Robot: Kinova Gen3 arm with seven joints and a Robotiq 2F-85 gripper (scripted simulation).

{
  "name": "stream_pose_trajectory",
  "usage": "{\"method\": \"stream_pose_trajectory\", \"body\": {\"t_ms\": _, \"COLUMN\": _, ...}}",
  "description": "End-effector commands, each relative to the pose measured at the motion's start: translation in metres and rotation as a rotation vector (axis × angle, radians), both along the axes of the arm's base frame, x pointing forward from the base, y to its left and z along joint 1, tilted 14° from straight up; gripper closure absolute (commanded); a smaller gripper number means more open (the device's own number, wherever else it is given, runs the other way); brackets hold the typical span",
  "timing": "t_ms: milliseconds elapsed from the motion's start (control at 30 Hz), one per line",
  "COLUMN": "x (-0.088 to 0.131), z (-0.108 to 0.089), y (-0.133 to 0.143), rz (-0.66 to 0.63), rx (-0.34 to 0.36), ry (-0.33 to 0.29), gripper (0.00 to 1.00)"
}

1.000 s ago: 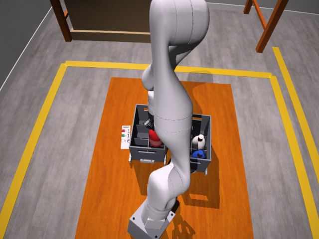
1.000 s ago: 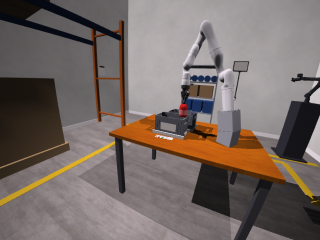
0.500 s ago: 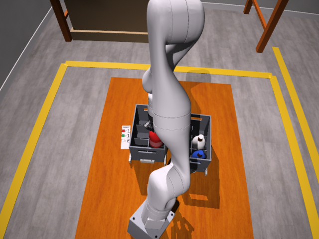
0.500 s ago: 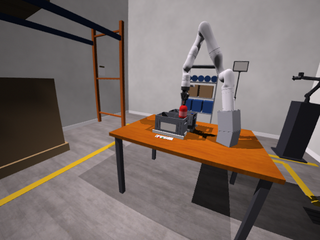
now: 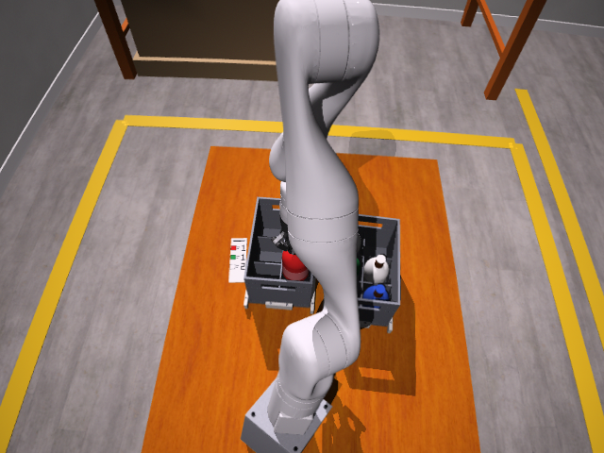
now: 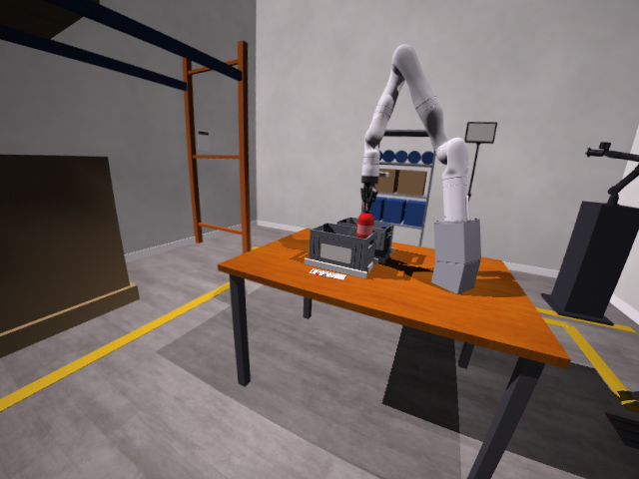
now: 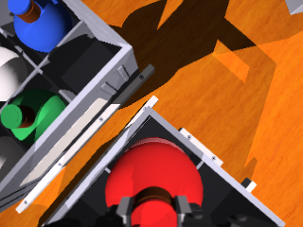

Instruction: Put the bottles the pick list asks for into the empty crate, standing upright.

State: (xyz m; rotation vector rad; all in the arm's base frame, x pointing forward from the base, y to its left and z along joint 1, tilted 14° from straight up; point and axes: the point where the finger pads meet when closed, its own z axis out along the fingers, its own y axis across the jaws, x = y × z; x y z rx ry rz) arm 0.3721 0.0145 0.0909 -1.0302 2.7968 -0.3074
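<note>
One red bottle (image 5: 294, 267) (image 6: 365, 226) (image 7: 153, 177), upright, neck grasped by the hand (image 6: 366, 209) (image 7: 153, 211), above the crate (image 5: 277, 291) (image 6: 336, 252) (image 7: 218, 167) beside the pick list (image 5: 237, 274) (image 6: 327, 273).

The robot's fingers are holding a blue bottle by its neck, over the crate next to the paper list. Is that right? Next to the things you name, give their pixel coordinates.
Not quite: the bottle (image 6: 365, 226) (image 7: 153, 177) is red, as the wrist view shows. The rest is right.
</note>
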Motion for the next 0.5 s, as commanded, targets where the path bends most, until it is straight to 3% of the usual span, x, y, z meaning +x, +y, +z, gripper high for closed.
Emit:
{"method": "stream_pose_trajectory", "body": {"t_ms": 0, "x": 0.001, "z": -0.002, "y": 0.0, "rz": 0.0, "rx": 0.001, "ry": -0.001, "gripper": 0.9}}
{"method": "stream_pose_trajectory", "body": {"t_ms": 467, "x": 0.004, "z": -0.015, "y": -0.002, "rz": 0.0, "rx": 0.001, "ry": -0.001, "gripper": 0.9}}
